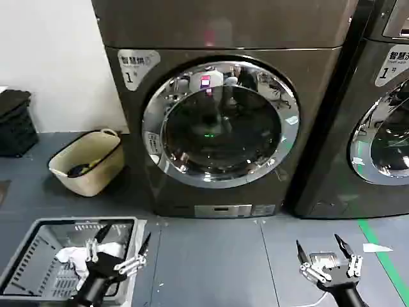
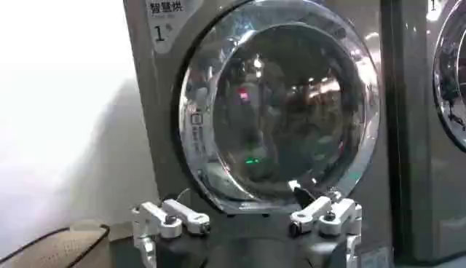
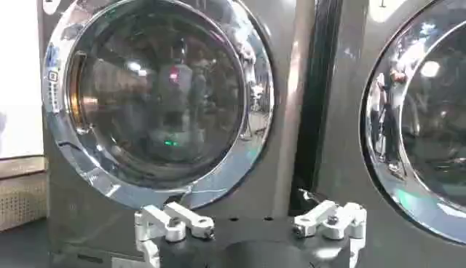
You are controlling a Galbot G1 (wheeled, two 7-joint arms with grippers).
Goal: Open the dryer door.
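The dryer door (image 1: 220, 121) is a big round chrome-rimmed porthole with dark glass, lying flush against the front of the grey machine. It also faces the left wrist camera (image 2: 280, 109) and the right wrist camera (image 3: 156, 95). My left gripper (image 1: 123, 235) hovers low over the floor, in front of the machine and to its left, open and empty (image 2: 250, 227). My right gripper (image 1: 318, 244) hangs low at the front right, also open with nothing between its fingers (image 3: 253, 232). Both are well short of the door.
A second machine's round door (image 1: 383, 134) stands at the right. A beige laundry tub (image 1: 86, 163) sits left of the dryer, and a grey crate (image 1: 29, 252) holding white cloth lies under my left arm. Green floor tape (image 1: 383, 256) runs at the right.
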